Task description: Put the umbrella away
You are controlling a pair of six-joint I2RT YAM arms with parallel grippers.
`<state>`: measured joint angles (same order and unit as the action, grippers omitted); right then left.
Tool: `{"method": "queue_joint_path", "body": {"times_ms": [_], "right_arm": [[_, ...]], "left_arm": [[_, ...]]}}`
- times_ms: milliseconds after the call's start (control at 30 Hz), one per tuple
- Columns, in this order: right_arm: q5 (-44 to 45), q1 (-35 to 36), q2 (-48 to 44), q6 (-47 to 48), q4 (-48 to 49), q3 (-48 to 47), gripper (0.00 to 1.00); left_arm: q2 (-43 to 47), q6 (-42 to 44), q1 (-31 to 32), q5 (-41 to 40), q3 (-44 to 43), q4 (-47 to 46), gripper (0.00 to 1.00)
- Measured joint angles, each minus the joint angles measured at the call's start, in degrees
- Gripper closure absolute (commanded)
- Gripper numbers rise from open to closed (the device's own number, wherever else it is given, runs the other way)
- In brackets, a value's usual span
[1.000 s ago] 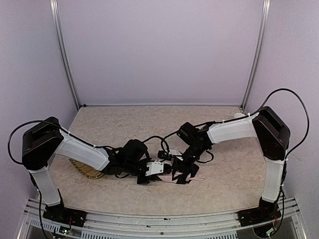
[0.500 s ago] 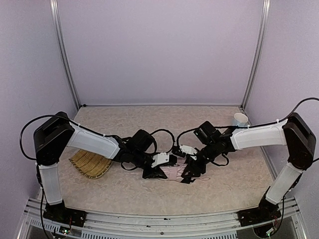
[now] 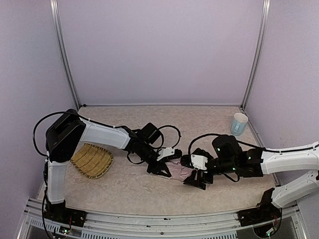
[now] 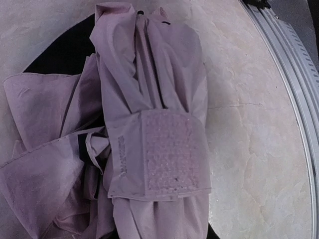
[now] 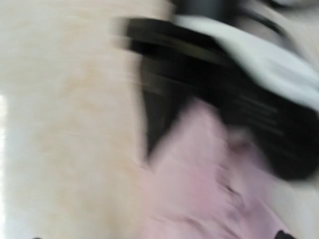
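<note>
The umbrella (image 3: 177, 172) lies folded on the table at front centre, a pale pink bundle with black lining. In the left wrist view the umbrella (image 4: 149, 99) fills the left and middle of the frame, with its hook-and-loop strap (image 4: 172, 152) wrapped across the folds. My left gripper (image 3: 158, 168) is shut on the umbrella's left end; its fingers are hidden in its own view. My right gripper (image 3: 198, 180) stands open just off the umbrella's right end, holding nothing. The right wrist view is motion-blurred and shows pale table top, pink umbrella fabric (image 5: 214, 189) and the dark left gripper behind it.
A woven straw tray (image 3: 92, 160) lies on the table to the left, beside the left arm. A pale blue cup (image 3: 239, 123) stands at the back right near the wall. The table's metal front rail (image 4: 294, 99) runs close to the umbrella.
My right gripper has opened, let go of the umbrella and drawn back to the right, its arm swinging low. The left arm has stretched rightward, uncovering the straw tray.
</note>
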<state>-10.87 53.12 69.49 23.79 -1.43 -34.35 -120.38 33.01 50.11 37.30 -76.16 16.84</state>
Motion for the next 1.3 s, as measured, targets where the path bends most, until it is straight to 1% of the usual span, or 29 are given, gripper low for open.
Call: {"method": "queue_joint_path", "body": {"times_ms": [100,233,267,300,367,400,467,533,567,600,700,733,767,833,867,900,933,967,1000,1067,1133,1167,1233,1300], "right_arm": [[3.5,4.3,1.5,3.8,3.1,1.5,0.04],[8.9,4.8,8.0,6.7,4.9,1.0,0.12],[10.1,4.8,9.7,7.2,5.0,1.0,0.15],[11.3,4.8,11.5,7.5,5.0,0.9,0.19],[13.4,4.9,14.8,8.1,5.2,0.2,0.33],[14.0,4.9,15.8,8.3,5.4,-0.4,0.39],[15.7,4.9,17.6,7.8,5.6,-2.0,0.45],[16.1,5.1,18.6,6.9,5.5,-2.7,0.57],[16.3,5.2,18.6,6.5,5.4,-2.8,0.63],[16.3,5.2,18.6,6.0,5.4,-2.9,0.67],[16.9,5.3,18.9,5.5,5.7,-3.4,0.74],[16.9,5.3,18.9,5.3,5.7,-3.6,0.75],[17.0,5.4,19.1,5.3,5.7,-3.7,0.75],[17.1,5.4,19.6,5.4,5.8,-4.2,0.73],[17.2,5.6,19.9,5.7,5.8,-4.4,0.7],[17.3,5.7,20.1,5.9,5.9,-4.6,0.63],[17.5,5.7,20.3,6.2,6.0,-4.8,0.55],[17.6,5.8,20.7,6.4,6.1,-4.9,0.5],[17.7,5.9,21.0,6.4,6.2,-5.0,0.46],[18.4,6.0,22.1,6.9,6.5,-5.3,0.43],[18.8,6.0,22.4,6.9,6.3,-5.9,0.43],[18.9,5.9,22.6,7.0,5.9,-6.3,0.45],[19.1,6.0,23.0,7.1,5.2,-7.0,0.54],[19.1,6.0,23.6,7.2,4.5,-7.7,0.64]], "left_arm": [[-1.5,0.0,-0.5,1.7,-2.6,3.3,1.0],[-2.5,0.0,-1.2,3.8,-4.1,5.3,1.0],[-2.6,0.2,-1.2,4.1,-4.2,5.6,1.0],[-2.8,0.2,-1.3,4.5,-4.4,5.8,1.0],[-3.0,0.3,-1.4,4.9,-4.7,6.3,1.0],[-3.2,0.3,-1.4,5.2,-4.8,6.6,1.0],[-3.5,0.5,-1.6,5.8,-5.1,7.1,1.0],[-3.7,0.9,-1.8,6.3,-5.3,7.5,1.0],[-3.8,1.2,-1.9,6.5,-5.3,7.5,0.97],[-3.8,1.7,-2.0,6.7,-5.3,7.5,0.95],[-3.8,2.5,-2.4,7.6,-5.1,7.9,0.81],[-3.8,2.7,-2.6,7.7,-5.0,7.9,0.74],[-3.6,2.7,-2.8,7.9,-4.7,7.5,0.7],[-3.1,2.4,-3.0,8.3,-3.5,6.4,0.65],[-2.6,1.9,-3.2,8.6,-2.7,5.7,0.64],[-2.3,1.7,-3.4,8.8,-2.0,5.2,0.64],[-1.8,1.2,-3.5,9.0,-1.0,4.4,0.67],[-1.4,1.1,-3.7,9.2,-0.4,4.0,0.72],[-1.1,1.1,-3.7,9.3,0.0,3.9,0.79],[-1.1,1.6,-3.7,9.4,-0.1,4.2,0.85],[-1.7,2.2,-4.0,9.7,-1.0,5.4,0.89],[-2.3,2.4,-4.2,10.3,-1.8,6.4,0.89],[-3.5,2.9,-4.7,11.8,-3.3,8.2,0.88],[-4.2,3.4,-5.2,13.0,-4.1,9.2,0.85]]}}
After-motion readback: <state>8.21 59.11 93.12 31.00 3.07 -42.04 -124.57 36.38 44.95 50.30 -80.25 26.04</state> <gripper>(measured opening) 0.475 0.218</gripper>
